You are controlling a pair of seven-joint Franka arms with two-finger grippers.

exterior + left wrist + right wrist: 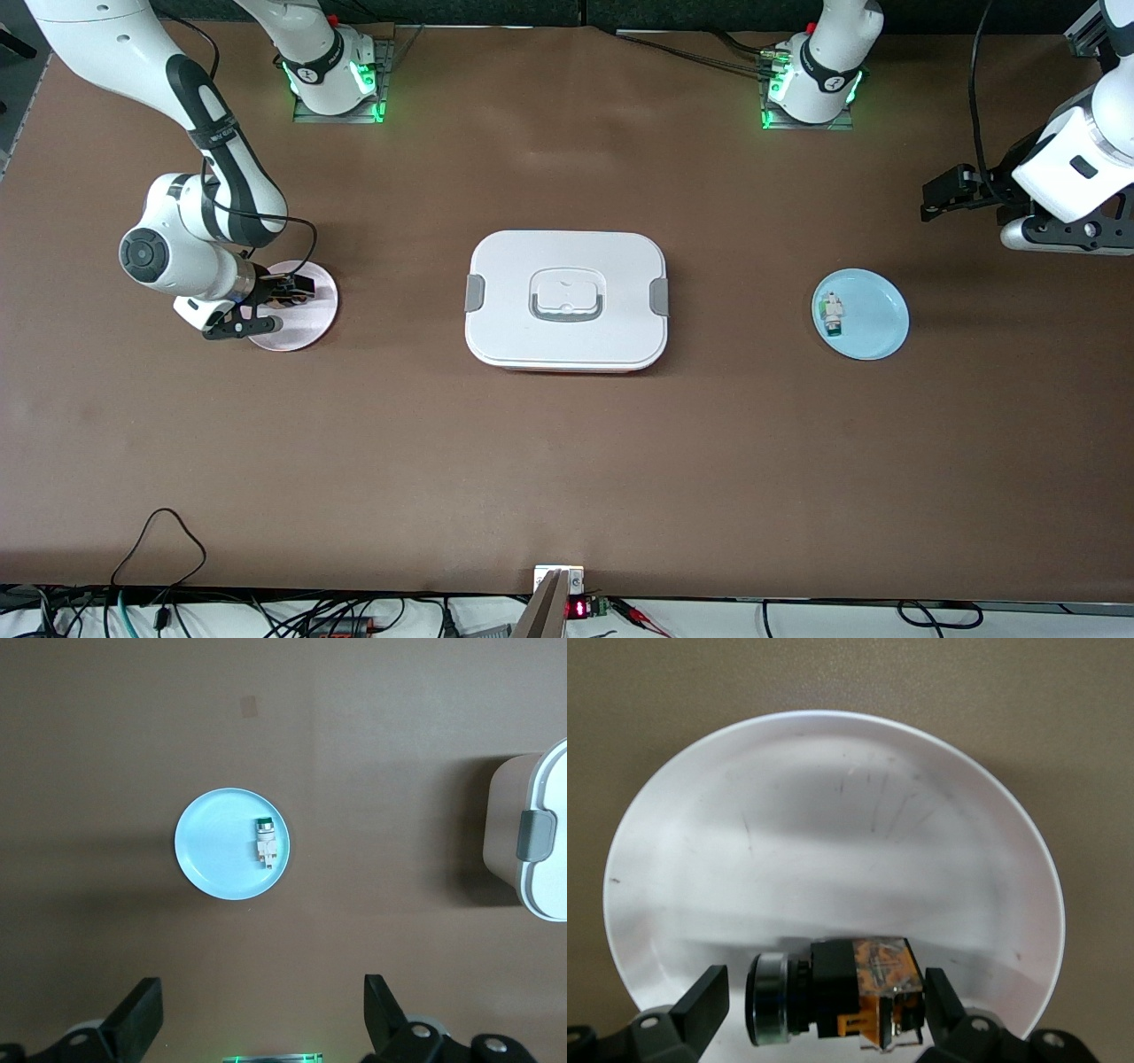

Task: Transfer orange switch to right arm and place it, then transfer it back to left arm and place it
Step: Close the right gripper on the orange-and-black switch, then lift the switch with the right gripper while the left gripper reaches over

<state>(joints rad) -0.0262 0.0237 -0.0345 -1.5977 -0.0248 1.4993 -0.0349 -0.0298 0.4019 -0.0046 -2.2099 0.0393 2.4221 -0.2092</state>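
The brown desk (567, 461) carries one box (567, 299) at its middle, with wide bare surface all round it and a broad open strip between it and the front camera's edge. The box is a white rounded rectangle of smooth plastic, with one grey recessed lid handle and two grey side clips. Two round plates flank it, each well apart from it: a pale pink plate (312, 321) toward the right arm's end and a light blue plate (873, 315) toward the left arm's end. The pink plate looks white and faintly scuffed in the right wrist view. The switch (833, 992) lies on its side on the pink plate, near the rim, a black body with a silver ring and orange markings. The right gripper (282, 291) is down at this plate, its two black fingers (700, 997) apart on either side of the switch, not touching it. One small white part (833, 315) with a green end lies on the blue plate, near its rim on the side toward the box. The left gripper (946, 193) waits high above the desk's end, off past the blue plate, fingers (137, 1014) spread wide.
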